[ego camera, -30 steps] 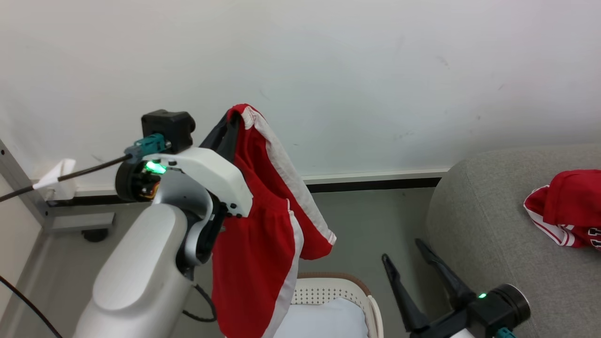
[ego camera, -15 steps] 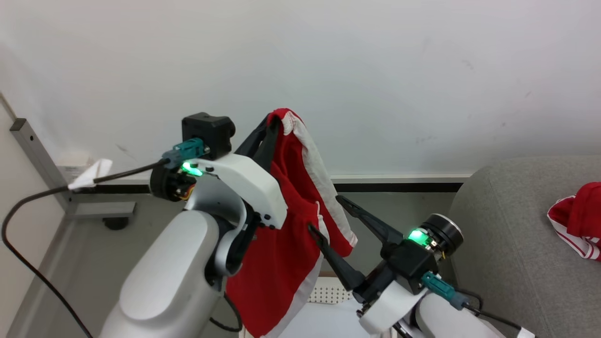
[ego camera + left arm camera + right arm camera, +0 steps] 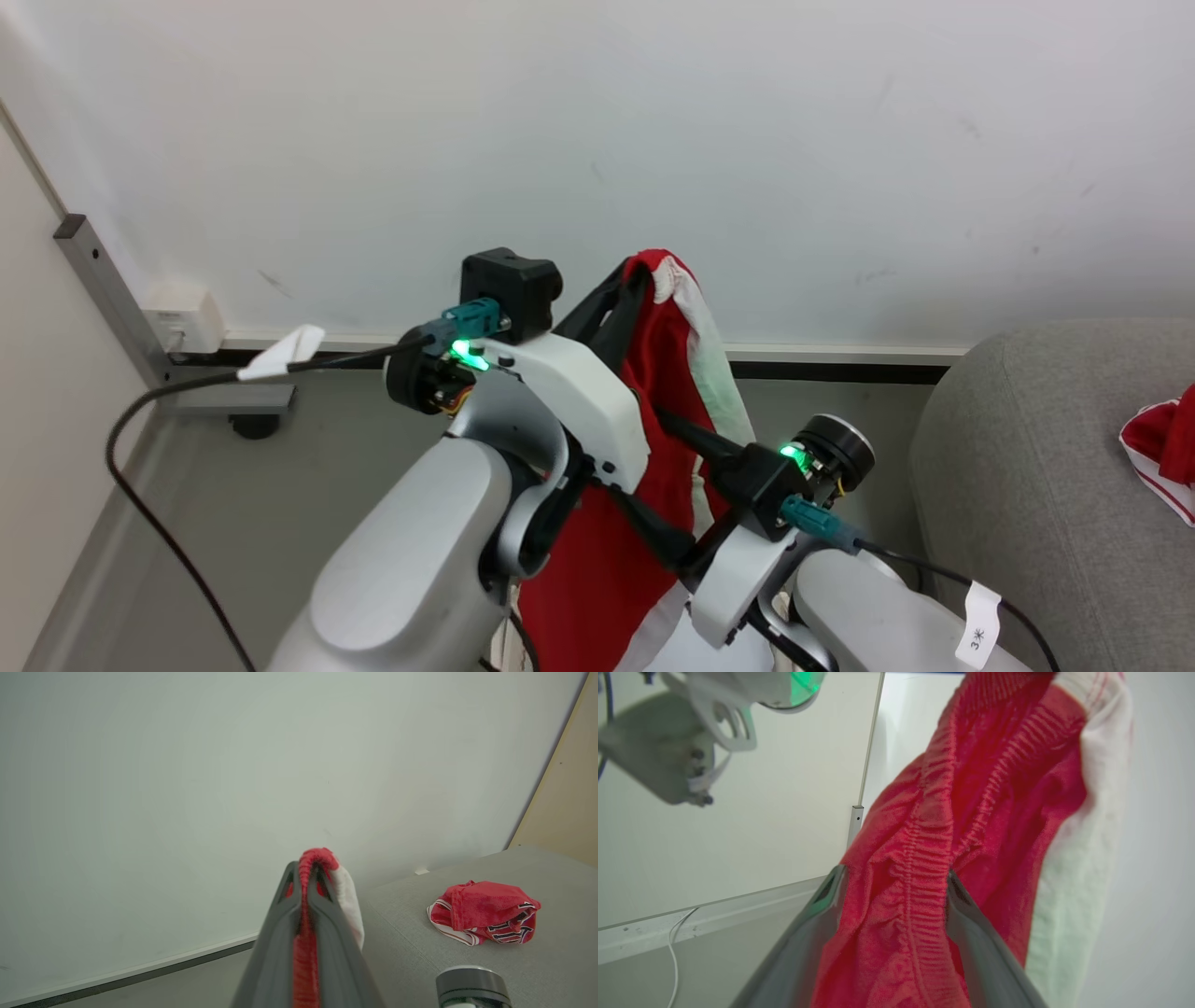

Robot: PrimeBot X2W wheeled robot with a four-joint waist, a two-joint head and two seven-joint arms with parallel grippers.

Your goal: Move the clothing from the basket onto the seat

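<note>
Left gripper (image 3: 637, 275): is pinching the top edge of the red garment (image 3: 672, 411), fingers pressed together on the fabric, and is holding it up high in front of the wall (image 3: 840, 140).

Red garment: is hanging straight down from that pinch, so its long axis is running vertically; the white stripe is falling along its right edge and the lower end is dropping behind the arms.

Right gripper (image 3: 896, 872): is reaching in from the right at mid-height, fingers spread, with the gathered red ribbing lying between them and not clamped.

Deciding relation: the cloth is already sitting inside the spread fingers and crossing them, so a second hold is probably needing only a squeeze, not a reach.

Seat (image 3: 1027, 448): is lying to the right of both arms, nearer the right arm, so the carry is likely heading rightward.

Second red garment (image 3: 483, 912): is lying crumpled on the far right of the seat, well apart from the hanging one.
</note>
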